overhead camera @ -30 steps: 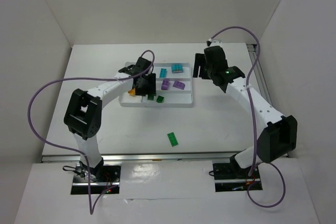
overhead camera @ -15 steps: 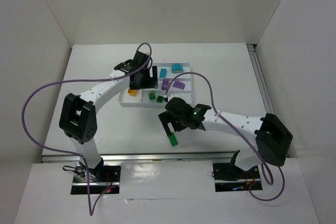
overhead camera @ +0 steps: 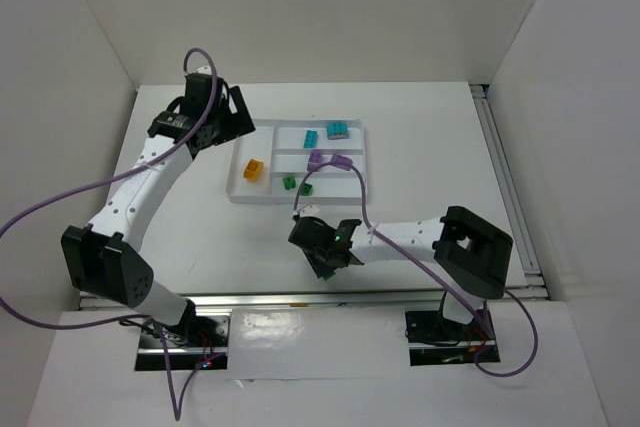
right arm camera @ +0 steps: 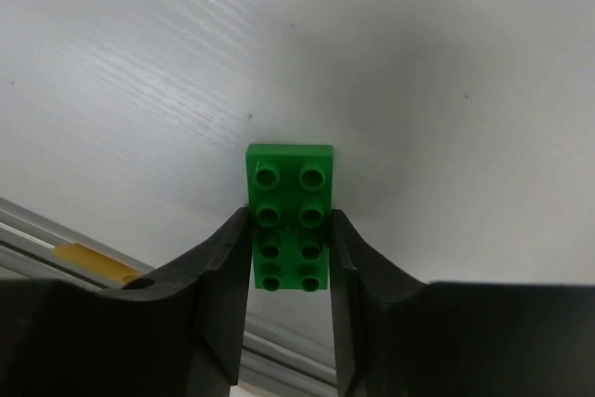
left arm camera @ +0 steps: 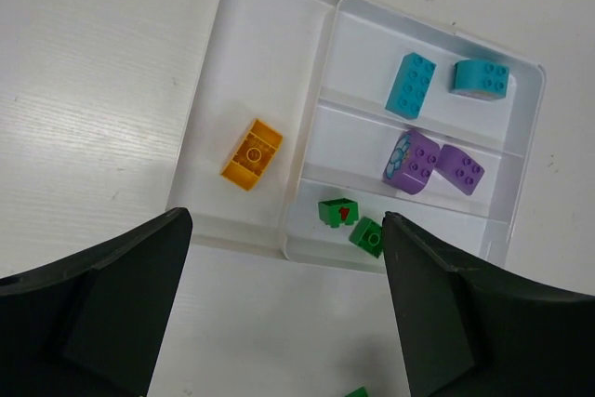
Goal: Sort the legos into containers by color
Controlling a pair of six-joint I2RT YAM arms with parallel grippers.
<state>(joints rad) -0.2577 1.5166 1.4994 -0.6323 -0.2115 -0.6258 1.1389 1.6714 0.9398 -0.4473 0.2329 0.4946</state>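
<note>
left gripper: fingers spread wide, holding nothing, hanging over the far-left table and looking down on the tray.
tray: white and shallow, with one upright section on the left and three long sections to its right.
orange brick: alone in the upright left section.
green pair: two small bricks in the nearest long section, at its left end; one has a small red mark on it.
teal bricks: two in the farthest long section.
purple bricks: two in the middle long section, touching; one has a printed patterned face.
flat green brick: the only brick outside the tray, lying studs up on the table near the front edge.
right gripper: fingers against both long sides of the flat green brick at its near half, apparently clamped on it.
handling: probably light, rigid, smooth plastic. The thin side walls give little to pinch and it could pivot, so a hold nearer its middle looks safer.
writing: no brand name or lettering can be read anywhere.
</note>
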